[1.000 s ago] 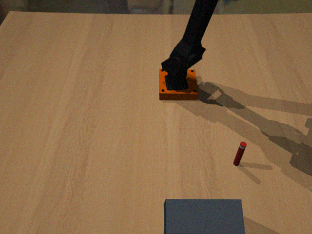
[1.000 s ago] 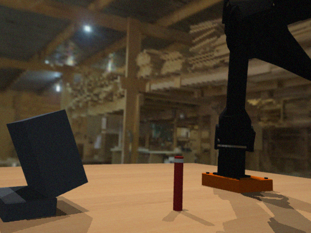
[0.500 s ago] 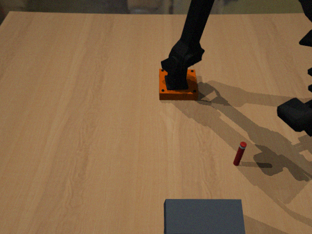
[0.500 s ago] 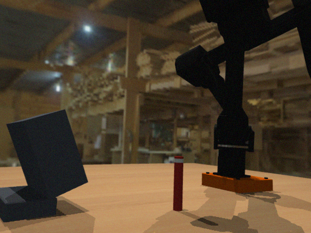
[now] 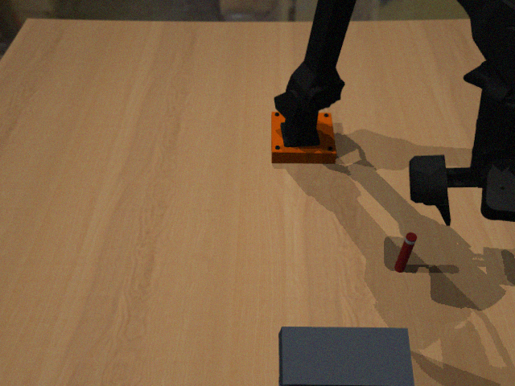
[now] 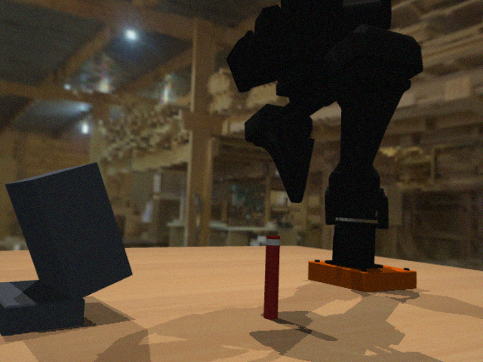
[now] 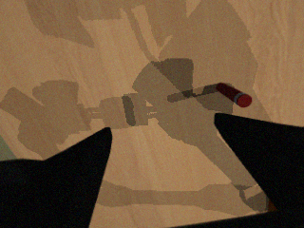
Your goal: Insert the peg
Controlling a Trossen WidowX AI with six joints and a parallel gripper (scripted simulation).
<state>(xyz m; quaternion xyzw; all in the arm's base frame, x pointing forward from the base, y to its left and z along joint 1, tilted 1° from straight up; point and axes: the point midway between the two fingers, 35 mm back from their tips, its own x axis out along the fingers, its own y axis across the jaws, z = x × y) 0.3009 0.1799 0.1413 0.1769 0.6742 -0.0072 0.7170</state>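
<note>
1. The dark blue-grey sloped panel [image 6: 66, 229] sits at the near edge of the light wooden table [image 5: 145, 207], leaning on its low base block. The hole in its face cannot be made out in any view (the exterior view shows only its back and side, and the top view a plain slab).
2. The slim red cylindrical peg with a white band near its top [image 5: 405, 252] stands upright on the table, right of centre, between the panel and the orange square base plate [image 5: 303, 154] of the arm, and apart from both.
3. The black parallel-jaw gripper [image 7: 161, 138] hangs above the table with its jaws spread wide and nothing between them. In the wrist view the peg [image 7: 234, 95] lies just beyond the right fingertip [image 7: 225, 121], outside the gap.
4. In the top view the gripper is cut off by the right edge; one pointed finger [image 5: 444, 214] shows, just far of the peg.
5. In the exterior view the finger [image 6: 292, 171] hangs above the peg [image 6: 271, 277], not touching it.
</note>
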